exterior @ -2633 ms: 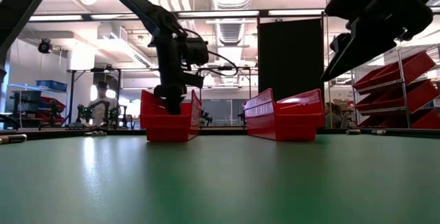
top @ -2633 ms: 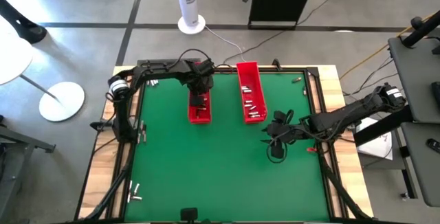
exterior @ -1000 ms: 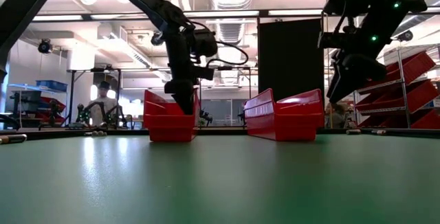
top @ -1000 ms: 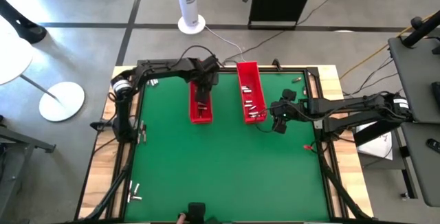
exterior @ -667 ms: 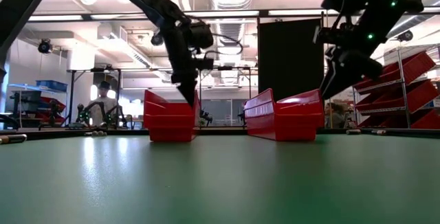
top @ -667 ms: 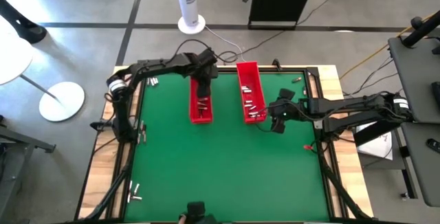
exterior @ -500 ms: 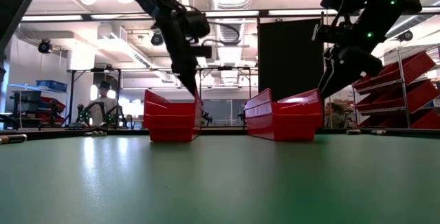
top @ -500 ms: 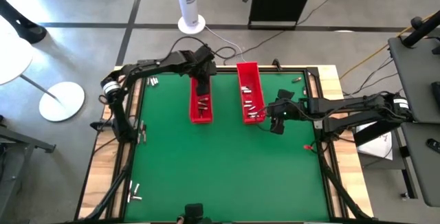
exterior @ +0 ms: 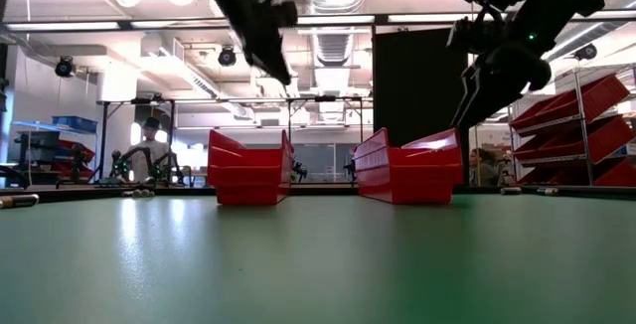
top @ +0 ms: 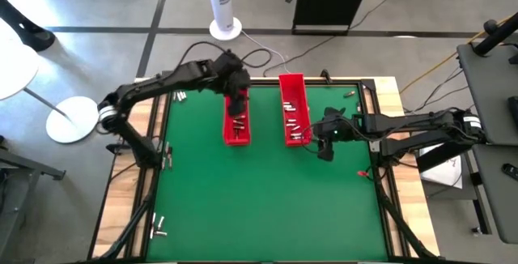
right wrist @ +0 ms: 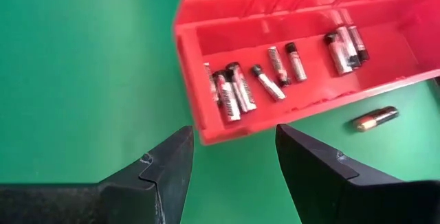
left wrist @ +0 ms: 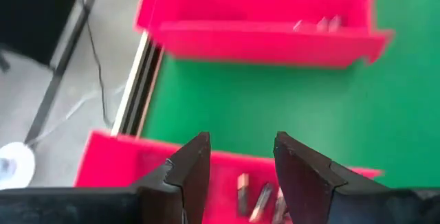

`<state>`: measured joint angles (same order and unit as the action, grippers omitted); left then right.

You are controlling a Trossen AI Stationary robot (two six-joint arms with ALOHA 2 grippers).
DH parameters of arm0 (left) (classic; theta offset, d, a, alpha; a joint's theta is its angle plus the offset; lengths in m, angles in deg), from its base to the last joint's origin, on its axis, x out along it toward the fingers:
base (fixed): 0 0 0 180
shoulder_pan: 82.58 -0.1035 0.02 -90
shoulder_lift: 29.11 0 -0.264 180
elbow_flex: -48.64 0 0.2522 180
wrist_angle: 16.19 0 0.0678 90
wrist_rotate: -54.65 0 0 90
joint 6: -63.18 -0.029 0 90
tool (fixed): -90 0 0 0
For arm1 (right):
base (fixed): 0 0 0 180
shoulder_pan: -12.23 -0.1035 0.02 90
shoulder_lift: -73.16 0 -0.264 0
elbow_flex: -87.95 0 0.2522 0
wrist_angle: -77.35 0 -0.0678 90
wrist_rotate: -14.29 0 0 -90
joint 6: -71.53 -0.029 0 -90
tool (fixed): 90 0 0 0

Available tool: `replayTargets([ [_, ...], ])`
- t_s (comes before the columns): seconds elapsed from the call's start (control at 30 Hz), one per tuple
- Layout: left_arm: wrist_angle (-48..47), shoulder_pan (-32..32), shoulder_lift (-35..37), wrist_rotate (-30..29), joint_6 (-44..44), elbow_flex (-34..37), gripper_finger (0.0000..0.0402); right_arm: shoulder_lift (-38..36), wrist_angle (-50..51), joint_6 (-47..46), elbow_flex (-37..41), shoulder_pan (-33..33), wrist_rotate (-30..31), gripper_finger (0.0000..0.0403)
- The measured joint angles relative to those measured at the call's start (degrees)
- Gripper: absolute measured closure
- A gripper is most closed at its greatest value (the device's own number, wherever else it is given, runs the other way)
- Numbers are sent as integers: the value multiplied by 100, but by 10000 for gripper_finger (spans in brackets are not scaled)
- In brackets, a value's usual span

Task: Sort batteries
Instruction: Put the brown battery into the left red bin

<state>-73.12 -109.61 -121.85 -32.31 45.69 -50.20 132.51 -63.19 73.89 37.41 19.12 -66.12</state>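
Above the left red tray (top: 235, 122), upper centre of the high view, the left gripper (top: 237, 102) hangs with its fingers (left wrist: 189, 169) spread and nothing between them; in the low view it (exterior: 270, 61) sits well clear of the tray rim. Its wrist view looks down on a few batteries (left wrist: 258, 198) lying in that tray.

Centre-right of the high view, the right gripper (top: 324, 138) hovers just beside the near end of the right red tray (top: 295, 106), fingers (right wrist: 168, 162) parted and empty. Its wrist view shows a cluster of batteries (right wrist: 237, 90) at the near end of this tray, several more (right wrist: 344, 45) further along it, and one loose battery (right wrist: 375, 119) on the green table (top: 267, 199) just outside the tray wall.

More loose batteries (top: 158, 232) lie at the lower left edge of the table, others (top: 179, 96) at the upper left corner.
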Motion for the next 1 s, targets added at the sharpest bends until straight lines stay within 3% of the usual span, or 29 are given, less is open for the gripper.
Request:
replayTargets([
  [0.13, 761, 409, 606, 13, 293, 537, 260, 7, 20, -92, -11, 0, -108, 202],
  [0.47, 3534, 1525, 1912, 34, 1251, 2661, 260, 444, 191, -603, -19, 2, -67, 202],
  [0.63, 5750, 2030, 1917, 76, 1583, 3658, 260, 836, 247, -771, -259, 2, -81, 202],
  [0.73, 6875, 2235, 1796, 93, 1562, 4188, 260, 916, 842, -811, -648, 2, -80, 202],
  [1.0, 7425, 2312, 1730, 72, 1890, 4810, 260, 859, 2601, -1114, -1560, 56, -57, 202],
])
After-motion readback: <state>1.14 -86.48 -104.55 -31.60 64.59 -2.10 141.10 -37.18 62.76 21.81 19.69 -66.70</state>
